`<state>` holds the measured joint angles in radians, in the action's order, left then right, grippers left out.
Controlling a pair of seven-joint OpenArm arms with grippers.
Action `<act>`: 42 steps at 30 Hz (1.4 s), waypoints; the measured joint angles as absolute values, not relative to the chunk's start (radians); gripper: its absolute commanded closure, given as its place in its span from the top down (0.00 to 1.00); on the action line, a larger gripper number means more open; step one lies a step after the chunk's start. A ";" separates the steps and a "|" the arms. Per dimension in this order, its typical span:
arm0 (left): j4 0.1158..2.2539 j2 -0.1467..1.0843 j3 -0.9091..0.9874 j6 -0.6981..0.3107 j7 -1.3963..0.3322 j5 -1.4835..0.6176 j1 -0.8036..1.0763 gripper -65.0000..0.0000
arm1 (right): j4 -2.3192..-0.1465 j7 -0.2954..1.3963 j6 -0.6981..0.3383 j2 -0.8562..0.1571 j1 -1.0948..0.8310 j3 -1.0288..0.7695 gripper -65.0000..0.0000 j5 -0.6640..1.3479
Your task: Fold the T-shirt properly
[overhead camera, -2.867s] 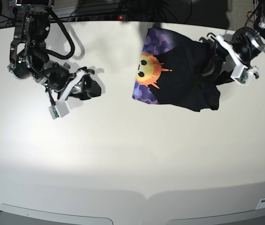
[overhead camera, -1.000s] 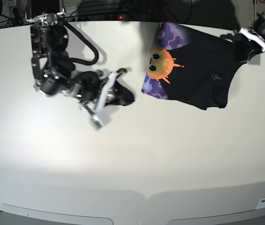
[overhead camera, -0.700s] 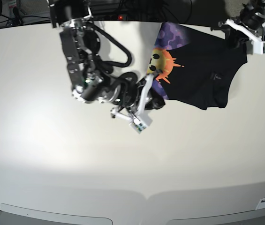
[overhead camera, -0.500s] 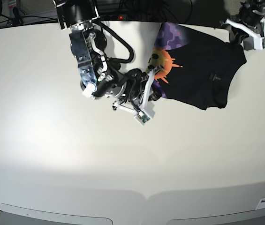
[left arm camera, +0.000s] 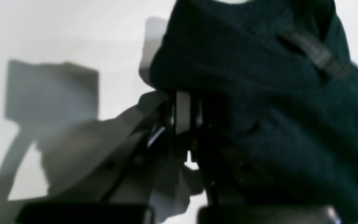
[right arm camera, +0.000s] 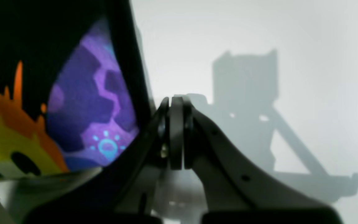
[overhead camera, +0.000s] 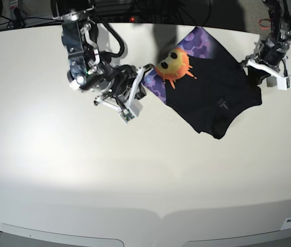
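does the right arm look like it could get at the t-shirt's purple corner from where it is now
Probably yes: the right tool hovers or rests right beside the T-shirt's purple corner, with nothing visible between them.

And here's matt, soft black cloth on the T-shirt (overhead camera: 212, 87), its sun print flat and smooth; beneath, a smooth white table (overhead camera: 109, 170), faintly glossy, catching a pale sheen near.

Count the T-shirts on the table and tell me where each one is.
1. The black T-shirt lies folded toward the back of the table, between the two grippers, its sun print facing up. No second one shows.
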<state>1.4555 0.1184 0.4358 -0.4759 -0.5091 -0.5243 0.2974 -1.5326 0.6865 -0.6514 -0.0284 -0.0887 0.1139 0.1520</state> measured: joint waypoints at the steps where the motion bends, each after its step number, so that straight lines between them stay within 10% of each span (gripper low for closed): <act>1: 1.444 0.114 0.436 -0.482 -0.520 -0.524 0.280 0.00 | -1.547 0.680 -0.651 -0.027 -0.112 0.101 0.00 0.155; 28: 1.382 0.040 0.229 -0.426 -0.418 -0.215 0.022 0.00 | -1.655 0.513 -0.651 -0.025 -0.327 -0.010 0.00 0.155; 42: 1.733 0.251 0.228 -0.424 -0.455 -0.494 0.432 0.00 | -1.938 0.532 -0.678 -0.025 -0.543 -0.244 0.00 0.204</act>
<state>1.7332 0.2508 0.2283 -0.4240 -0.4553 -0.4938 0.4324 -1.9381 0.5320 -0.6777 -0.0246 -0.5430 -0.2443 0.2039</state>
